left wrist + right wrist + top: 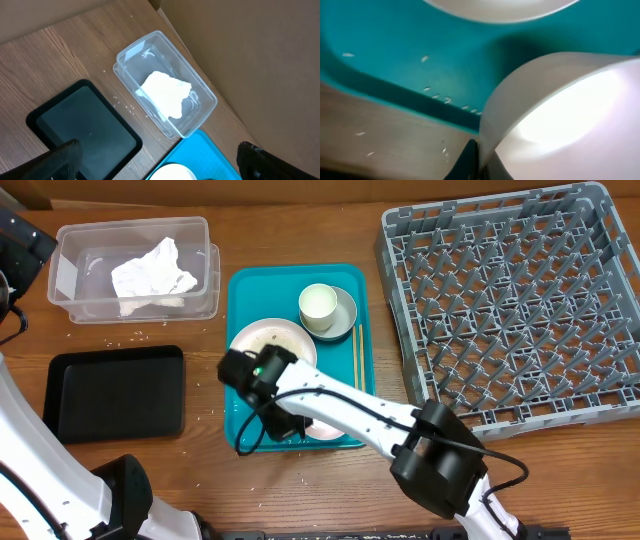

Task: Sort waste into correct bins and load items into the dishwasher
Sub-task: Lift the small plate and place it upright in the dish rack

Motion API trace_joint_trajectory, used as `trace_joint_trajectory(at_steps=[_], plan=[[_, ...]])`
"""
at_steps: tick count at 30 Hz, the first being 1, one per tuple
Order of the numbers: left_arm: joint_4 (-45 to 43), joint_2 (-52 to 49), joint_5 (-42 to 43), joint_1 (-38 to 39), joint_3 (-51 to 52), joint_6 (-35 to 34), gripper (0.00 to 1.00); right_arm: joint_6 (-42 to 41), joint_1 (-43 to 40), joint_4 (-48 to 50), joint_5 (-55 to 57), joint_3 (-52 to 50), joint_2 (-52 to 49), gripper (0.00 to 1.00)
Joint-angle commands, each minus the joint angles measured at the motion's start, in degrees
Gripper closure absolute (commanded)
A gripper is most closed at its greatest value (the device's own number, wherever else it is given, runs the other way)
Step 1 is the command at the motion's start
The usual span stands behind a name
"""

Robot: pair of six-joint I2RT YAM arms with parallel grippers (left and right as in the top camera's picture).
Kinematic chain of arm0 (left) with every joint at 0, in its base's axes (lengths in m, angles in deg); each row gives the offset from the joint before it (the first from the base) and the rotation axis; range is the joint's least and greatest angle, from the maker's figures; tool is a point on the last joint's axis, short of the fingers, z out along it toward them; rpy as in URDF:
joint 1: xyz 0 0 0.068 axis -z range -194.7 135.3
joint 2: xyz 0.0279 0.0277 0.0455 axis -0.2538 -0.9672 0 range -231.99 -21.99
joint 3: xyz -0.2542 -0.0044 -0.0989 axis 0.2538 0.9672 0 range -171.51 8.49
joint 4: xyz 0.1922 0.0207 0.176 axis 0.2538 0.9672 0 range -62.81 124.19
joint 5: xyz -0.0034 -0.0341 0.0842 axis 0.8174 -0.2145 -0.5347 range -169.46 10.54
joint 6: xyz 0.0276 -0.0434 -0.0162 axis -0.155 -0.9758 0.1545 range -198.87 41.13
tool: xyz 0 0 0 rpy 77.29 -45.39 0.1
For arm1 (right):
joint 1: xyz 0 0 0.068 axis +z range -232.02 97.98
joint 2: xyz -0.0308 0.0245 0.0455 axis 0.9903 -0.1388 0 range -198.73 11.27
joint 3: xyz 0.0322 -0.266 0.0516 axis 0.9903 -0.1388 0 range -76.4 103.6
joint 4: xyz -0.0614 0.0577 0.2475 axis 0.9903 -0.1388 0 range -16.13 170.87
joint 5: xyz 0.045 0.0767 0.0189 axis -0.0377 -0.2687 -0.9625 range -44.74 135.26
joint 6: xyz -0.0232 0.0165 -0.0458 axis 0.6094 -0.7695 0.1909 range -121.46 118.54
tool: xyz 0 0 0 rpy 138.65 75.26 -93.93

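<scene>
My right gripper [290, 420] [479, 161] is shut on the rim of a pale pink bowl [560, 110] at the front of the teal tray [245, 290]. The bowl [325, 430] is mostly hidden under the arm. A large white plate [270, 340] and a white cup [318, 305] on a smaller dish [347, 315] sit on the same tray. A crumpled white napkin [150, 272] [165, 92] lies in the clear tub [70, 255]. The black tray [115, 390] holds nothing. Rice scraps [445, 99] dot the teal tray and table. My left gripper [160, 167] is open, high above the tub. The red wrapper is out of view.
The grey dish rack [510, 300] fills the right side, with nothing in it. Wooden chopsticks [357, 360] lie along the teal tray's right edge. More rice grains [130, 337] lie on the table between the tub and the black tray.
</scene>
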Motion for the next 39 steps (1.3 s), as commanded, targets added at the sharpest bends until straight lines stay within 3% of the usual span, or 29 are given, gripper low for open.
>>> trace_joint_trajectory(at_steps=[1,7,11,14,20,27,33,39], plan=[[-0.1,1.2,-0.6,0.1,0.0,-0.3,0.0,1.1,-3.0,-4.8,0.9,11.7,0.8,0.96],[-0.1,1.2,-0.6,0.1,0.0,-0.3,0.0,7.0,-14.5,-13.0,-0.3,31.5,1.1,0.96],[-0.1,1.2,-0.6,0.1,0.0,-0.3,0.0,12.2,-27.3,-12.4,-9.4,37.2,1.4,0.96],[-0.1,1.2,-0.6,0.1,0.0,-0.3,0.0,17.4,-38.8,-10.6,-22.2,36.9,1.3,0.96],[-0.1,1.2,-0.6,0.1,0.0,-0.3,0.0,24.7,-59.1,-2.5,-50.1,30.5,0.5,0.96],[-0.1,1.2,-0.6,0.1,0.0,-0.3,0.0,24.7,-73.2,8.2,-65.9,17.8,0.3,0.96],[-0.1,1.2,-0.6,0.1,0.0,-0.3,0.0,20.3,-80.0,21.5,-82.2,4.8,0.3,0.96],[-0.1,1.2,-0.6,0.1,0.0,-0.3,0.0,16.1,-83.2,28.7,-82.4,-5.2,0.3,0.96]])
